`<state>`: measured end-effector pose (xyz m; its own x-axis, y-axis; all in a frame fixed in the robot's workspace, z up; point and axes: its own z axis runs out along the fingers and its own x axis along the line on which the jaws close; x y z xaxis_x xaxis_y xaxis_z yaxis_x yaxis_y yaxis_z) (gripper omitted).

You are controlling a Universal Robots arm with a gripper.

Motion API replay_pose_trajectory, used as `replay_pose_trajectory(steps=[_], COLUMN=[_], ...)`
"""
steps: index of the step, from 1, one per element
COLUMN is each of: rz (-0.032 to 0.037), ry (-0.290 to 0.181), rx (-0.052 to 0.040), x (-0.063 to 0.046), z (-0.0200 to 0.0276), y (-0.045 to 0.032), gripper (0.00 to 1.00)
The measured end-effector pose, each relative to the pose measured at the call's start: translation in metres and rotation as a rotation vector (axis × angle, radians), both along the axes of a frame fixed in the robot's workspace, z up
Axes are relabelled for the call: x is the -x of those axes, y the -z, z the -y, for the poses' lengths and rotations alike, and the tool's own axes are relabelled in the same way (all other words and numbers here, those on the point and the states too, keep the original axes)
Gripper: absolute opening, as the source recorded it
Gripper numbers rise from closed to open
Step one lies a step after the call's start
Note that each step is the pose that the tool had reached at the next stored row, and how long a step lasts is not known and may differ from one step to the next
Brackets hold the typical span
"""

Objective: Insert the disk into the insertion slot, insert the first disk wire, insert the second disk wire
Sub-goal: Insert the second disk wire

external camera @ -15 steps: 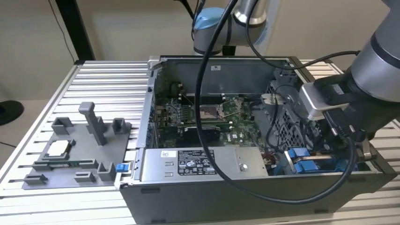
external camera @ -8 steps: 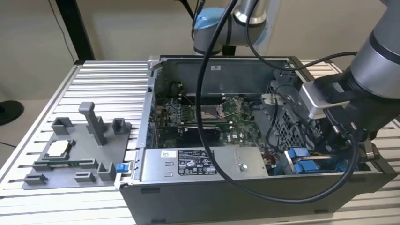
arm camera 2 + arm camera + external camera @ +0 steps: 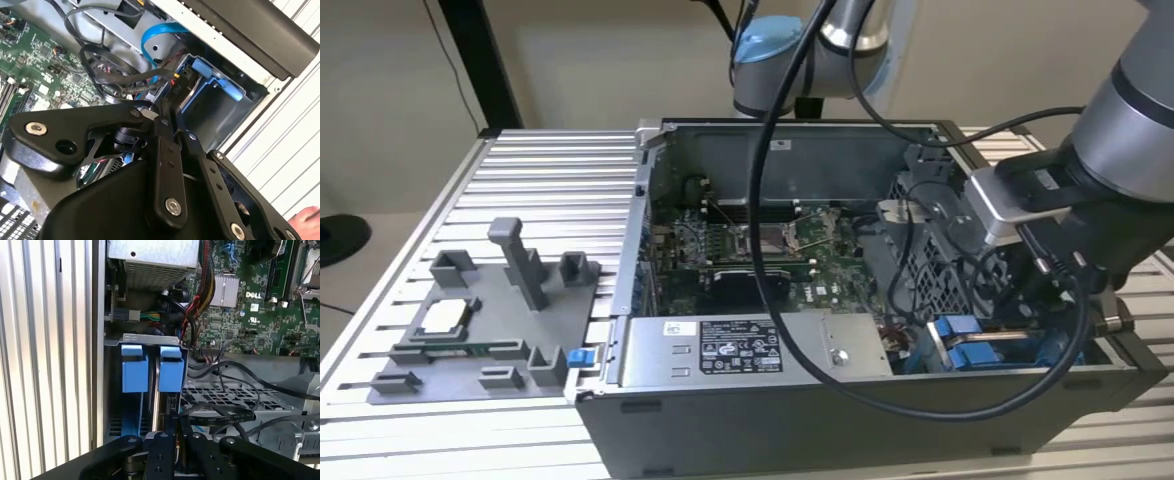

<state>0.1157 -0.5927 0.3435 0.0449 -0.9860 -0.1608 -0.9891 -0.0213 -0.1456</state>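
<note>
The disk (image 3: 159,390) is already standing on edge inside the insertion slot (image 3: 150,340), its blue frame tabs (image 3: 135,367) showing side by side at the bay's open top in the first wrist view. In the exterior view that bay (image 3: 987,345) is sitting at the near corner of the computer case (image 3: 854,420), toward the exterior view's right, so I am judging the first step as done or very nearly so.

My end effector (image 3: 176,437) is hovering right over the disk's edge with its fingers (image 3: 162,450) drawn close together, clenched on what looks like a black connector (image 3: 172,95) at the end of a black cable (image 3: 120,80); I cannot say for certain that the plug is pinched and not merely touched. So I am reading this as the first disk wire being worked in, not yet clearly seated. A light blue flat cable (image 3: 150,40) is looping loose just beyond the bay, apparently unplugged at this end, so the second wire looks still to do.

Farther out, the motherboard (image 3: 747,250) is lying in the middle of the case, the grey power-supply box (image 3: 747,345) is sitting along the near wall, and a grey fixture (image 3: 480,320) is resting on the ribbed worktop (image 3: 400,260) at the exterior view's left.
</note>
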Motion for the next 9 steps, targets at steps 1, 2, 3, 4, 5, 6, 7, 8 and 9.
replay_pose_trajectory(steps=[1, 2, 3, 4, 5, 6, 7, 8, 9], rz=[0.0, 0.0, 0.0, 0.0, 0.0, 0.0, 0.0, 0.0, 0.0], ry=[0.0, 0.0, 0.0, 0.0, 0.0, 0.0, 0.0, 0.0, 0.001], rx=[0.0, -0.0001, 0.0, -0.0001, -0.0002, -0.0002, -0.0002, 0.0001, 0.0002], x=[-0.0003, -0.0004, -0.0005, -0.0006, -0.0007, -0.0007, -0.0007, -0.0008, -0.0009], z=[-0.0002, -0.0004, -0.0007, -0.001, -0.0011, -0.0013, -0.0013, -0.0014, -0.0014], y=[0.0, 0.0001, 0.0001, 0.0002, 0.0004, 0.0006, 0.0009, 0.0012, 0.0015], gripper=[0.0, 0.0, 0.0, 0.0, 0.0, 0.0, 0.0, 0.0, 0.0])
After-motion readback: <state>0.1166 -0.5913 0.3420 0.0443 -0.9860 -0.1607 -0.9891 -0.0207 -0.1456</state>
